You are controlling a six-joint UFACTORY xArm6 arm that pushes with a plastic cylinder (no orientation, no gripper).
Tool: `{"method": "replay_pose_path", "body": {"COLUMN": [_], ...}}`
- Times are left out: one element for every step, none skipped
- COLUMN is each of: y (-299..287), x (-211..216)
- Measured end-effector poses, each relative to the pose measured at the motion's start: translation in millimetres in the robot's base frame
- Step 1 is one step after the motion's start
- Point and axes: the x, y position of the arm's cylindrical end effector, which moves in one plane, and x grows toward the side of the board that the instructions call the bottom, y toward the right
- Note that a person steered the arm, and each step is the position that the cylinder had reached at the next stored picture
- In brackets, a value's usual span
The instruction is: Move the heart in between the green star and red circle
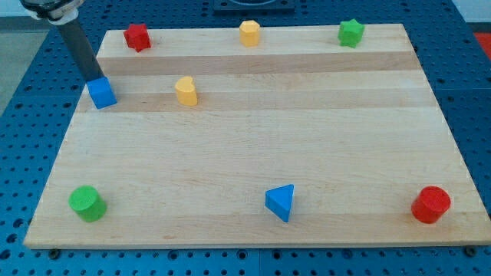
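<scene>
- Camera view: my tip [92, 77] is a bare rod with no fingers to part or close; it is down behind the blue cube [101, 93].
- The yellow heart [186, 90] lies toward the view's right of my tip.
- The green star [350, 32] sits far right of the heart at the board's top edge; the red circle [430, 205] is at the bottom right, so the push runs rightward.

Pale matt wooden board [253, 153], perforated blue metal table [23, 138], smooth dark rod [79, 47]

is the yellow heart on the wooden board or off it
On: the yellow heart block sits flat on the wooden board.
</scene>
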Motion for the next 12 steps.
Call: {"method": "replay_pose_path", "body": {"y": [8, 32, 68, 98, 143, 198, 255, 262, 229, 246, 303, 357], "x": [1, 1, 7, 17, 20, 25, 29, 33, 51, 66, 63, 54]}}
